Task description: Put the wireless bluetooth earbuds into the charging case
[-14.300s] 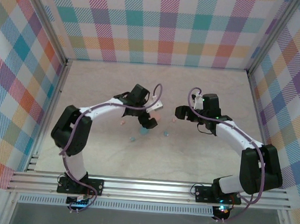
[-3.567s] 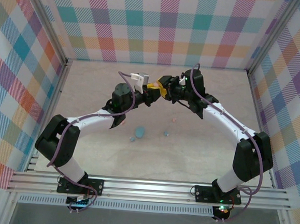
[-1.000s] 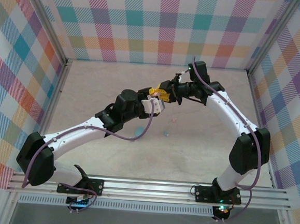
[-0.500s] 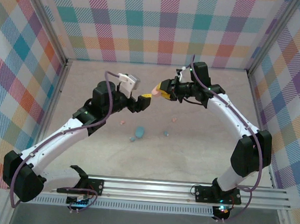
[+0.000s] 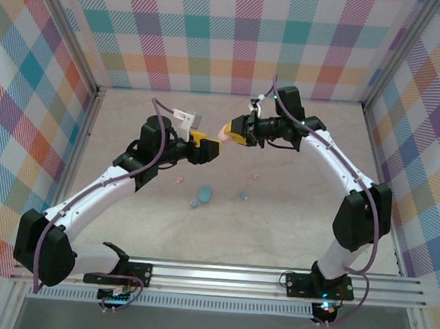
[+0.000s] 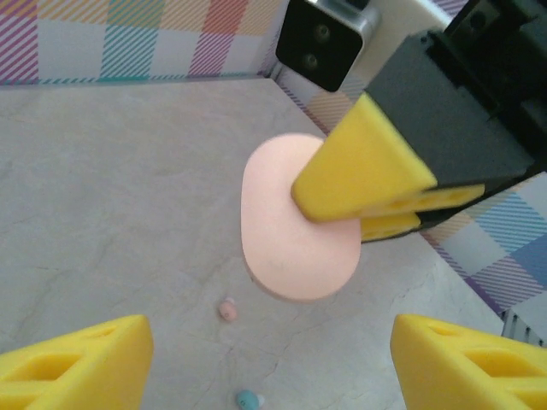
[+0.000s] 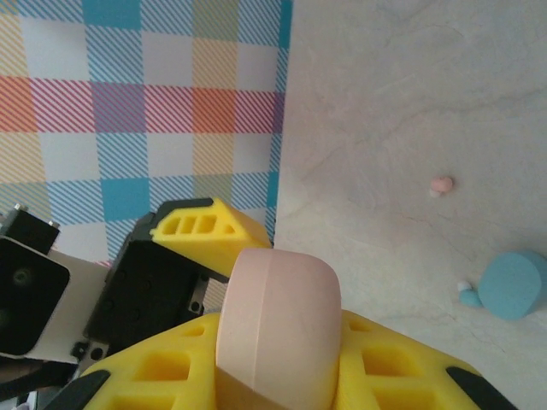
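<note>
My right hand point(image 5: 240, 133) clamps the pink case point(image 6: 278, 231) aloft; my left hand point(image 5: 208, 150) stands apart, facing it. I would square the left fingers point(image 6: 77, 359) on its free end, then close slowly.

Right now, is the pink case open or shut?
Shut. The pink case shows a smooth, unbroken oval face and only a thin closed seam in the right wrist view, clamped in the right end effector.

In the left wrist view, one yellow finger point(image 6: 359, 175) of the right gripper point(image 5: 236, 132) covers part of the pale pink oval plastic case point(image 6: 286, 248). The right wrist view's edge crops the light blue oval plastic case point(image 7: 513, 284). From above, the tiny earbuds point(image 5: 255, 176) are mere specks, perhaps four.
</note>
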